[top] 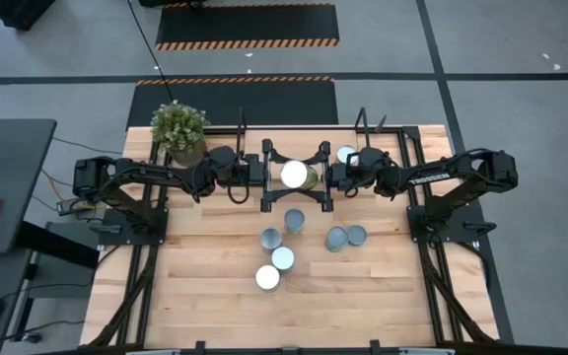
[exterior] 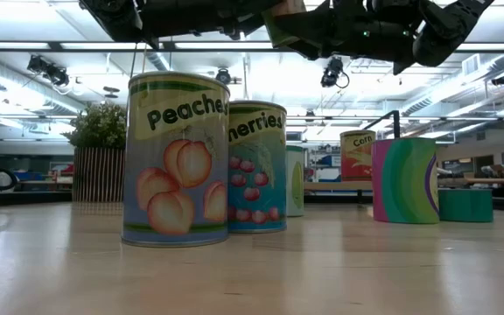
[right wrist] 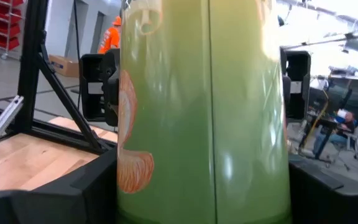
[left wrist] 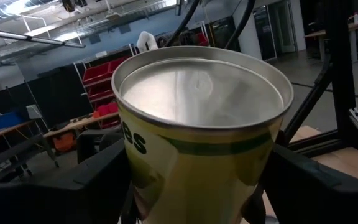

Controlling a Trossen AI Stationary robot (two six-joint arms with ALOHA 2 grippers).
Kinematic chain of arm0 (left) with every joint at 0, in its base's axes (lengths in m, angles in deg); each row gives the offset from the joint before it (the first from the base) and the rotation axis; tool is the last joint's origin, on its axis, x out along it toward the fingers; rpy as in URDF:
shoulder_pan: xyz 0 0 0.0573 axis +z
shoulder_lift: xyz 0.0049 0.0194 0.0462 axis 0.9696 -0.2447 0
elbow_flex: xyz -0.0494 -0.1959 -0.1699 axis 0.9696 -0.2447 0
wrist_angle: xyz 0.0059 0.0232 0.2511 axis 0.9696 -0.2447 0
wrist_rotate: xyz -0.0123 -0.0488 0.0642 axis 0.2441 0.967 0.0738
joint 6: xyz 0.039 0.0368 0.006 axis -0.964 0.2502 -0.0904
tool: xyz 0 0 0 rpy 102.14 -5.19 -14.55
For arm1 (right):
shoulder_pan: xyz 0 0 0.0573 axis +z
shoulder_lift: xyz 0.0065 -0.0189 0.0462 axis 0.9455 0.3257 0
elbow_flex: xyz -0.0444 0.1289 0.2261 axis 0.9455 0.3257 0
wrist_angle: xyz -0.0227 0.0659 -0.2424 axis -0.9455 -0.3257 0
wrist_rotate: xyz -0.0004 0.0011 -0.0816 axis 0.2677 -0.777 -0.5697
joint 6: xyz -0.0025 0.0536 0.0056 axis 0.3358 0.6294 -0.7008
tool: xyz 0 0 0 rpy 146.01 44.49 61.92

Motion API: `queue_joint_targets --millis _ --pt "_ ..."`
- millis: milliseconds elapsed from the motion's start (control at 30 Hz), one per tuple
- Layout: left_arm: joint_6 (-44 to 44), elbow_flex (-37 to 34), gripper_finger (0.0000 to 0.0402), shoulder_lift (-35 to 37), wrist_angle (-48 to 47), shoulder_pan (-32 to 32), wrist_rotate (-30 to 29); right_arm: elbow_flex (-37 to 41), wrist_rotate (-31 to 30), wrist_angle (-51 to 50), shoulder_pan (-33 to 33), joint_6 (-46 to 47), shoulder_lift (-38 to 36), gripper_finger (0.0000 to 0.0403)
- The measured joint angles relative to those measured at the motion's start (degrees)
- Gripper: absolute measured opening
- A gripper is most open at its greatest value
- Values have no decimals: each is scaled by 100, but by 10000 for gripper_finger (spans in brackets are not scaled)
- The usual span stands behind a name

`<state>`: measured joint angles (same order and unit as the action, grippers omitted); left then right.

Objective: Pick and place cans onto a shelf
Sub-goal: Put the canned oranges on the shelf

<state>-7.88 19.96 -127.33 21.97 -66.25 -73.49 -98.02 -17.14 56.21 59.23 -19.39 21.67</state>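
A can (top: 295, 175) with a shiny silver top and a yellow-green label, printed with orange fruit segments on one side, is seen upright over the table, between the two grippers' black jaws. The left gripper (top: 248, 169) is set against it from the left, its jaws spread wide with the can standing between them. The right gripper (top: 336, 176) meets the same can from the right, jaws equally wide around it. A second can (top: 347, 154) is seen just behind the right gripper. Nearer on the tabletop (top: 205, 286), six more cans are gathered: a peaches can (exterior: 176, 159), a cherries can (exterior: 256, 166), and a green-and-purple striped can (exterior: 405, 180) among them. A potted plant (top: 179, 127) is placed at the far left corner.
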Motion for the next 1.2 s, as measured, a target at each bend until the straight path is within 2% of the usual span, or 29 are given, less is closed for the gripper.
queue_joint_targets --millis 200,300,567,833,967,1200 --pt "56 8 312 144 -298 122 -2 -211 -514 -828 46 -20 -5 371" --pt "129 7 312 174 -405 187 0 -509 -884 -1600 120 -87 -11 393" --pt "114 4 313 763 -1517 253 -4 -1107 -1729 -3369 269 -155 -11 395" --pt "86 4 313 1469 -3376 308 -157 -1797 -1765 -4841 316 -217 -11 399" --pt "150 0 313 1460 -4095 313 -193 -1999 -1661 -4882 384 -322 -11 399" --pt "98 -1 313 1416 -4365 313 -376 -2127 -1583 -4645 539 -416 -11 399"
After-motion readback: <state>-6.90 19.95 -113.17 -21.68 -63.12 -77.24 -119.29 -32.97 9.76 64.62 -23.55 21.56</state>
